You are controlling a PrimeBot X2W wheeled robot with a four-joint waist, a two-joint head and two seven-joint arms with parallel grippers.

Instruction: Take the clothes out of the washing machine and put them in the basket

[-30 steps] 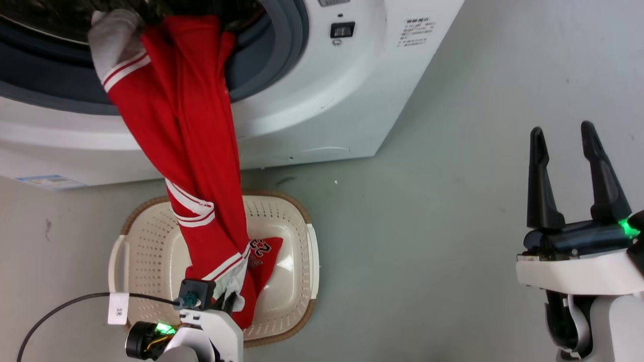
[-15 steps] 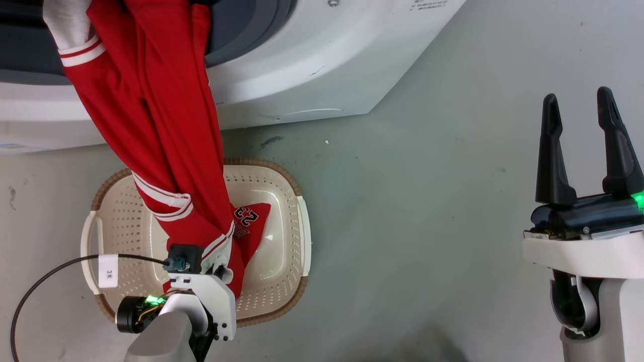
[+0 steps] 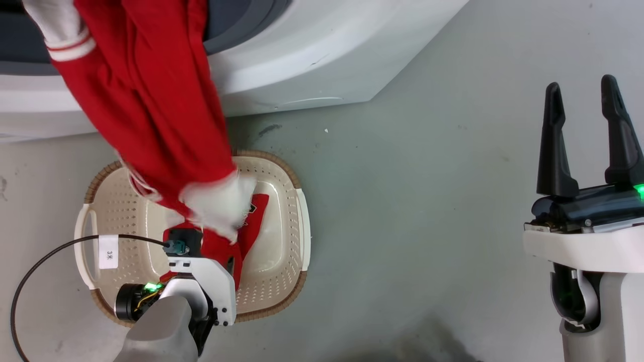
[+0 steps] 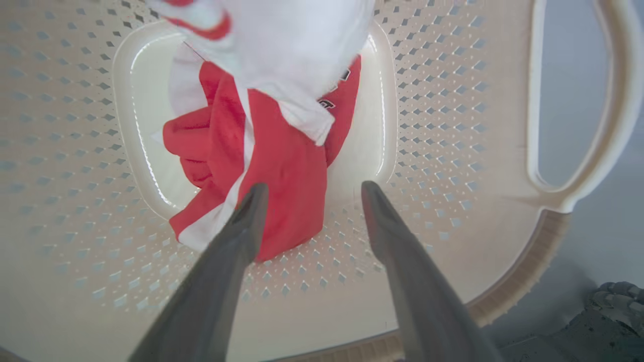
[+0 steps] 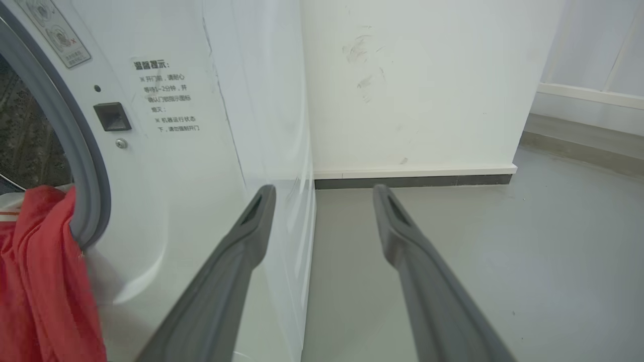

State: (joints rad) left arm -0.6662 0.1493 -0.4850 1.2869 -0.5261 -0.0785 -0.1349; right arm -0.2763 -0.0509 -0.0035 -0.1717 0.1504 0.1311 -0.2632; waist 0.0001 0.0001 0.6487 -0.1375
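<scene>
Freed since half a second ago, the long red garment (image 3: 151,100) has slipped out of the left gripper (image 4: 313,187), whose fingers now stand spread and empty. Its white-trimmed end swings, blurred, just above and ahead of the fingertips, while the rest hangs from the washing machine (image 3: 312,50). A red jersey (image 4: 282,176) lies on the basket (image 4: 443,125) floor directly beneath them. The right gripper (image 3: 581,85) is spread, holding nothing, well apart.

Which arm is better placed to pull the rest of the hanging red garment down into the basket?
Left. The left pincer, open, sits over the basket, right beside the garment hanging from the washing machine. The right pincer, also open, is off over the floor, away from it.
</scene>
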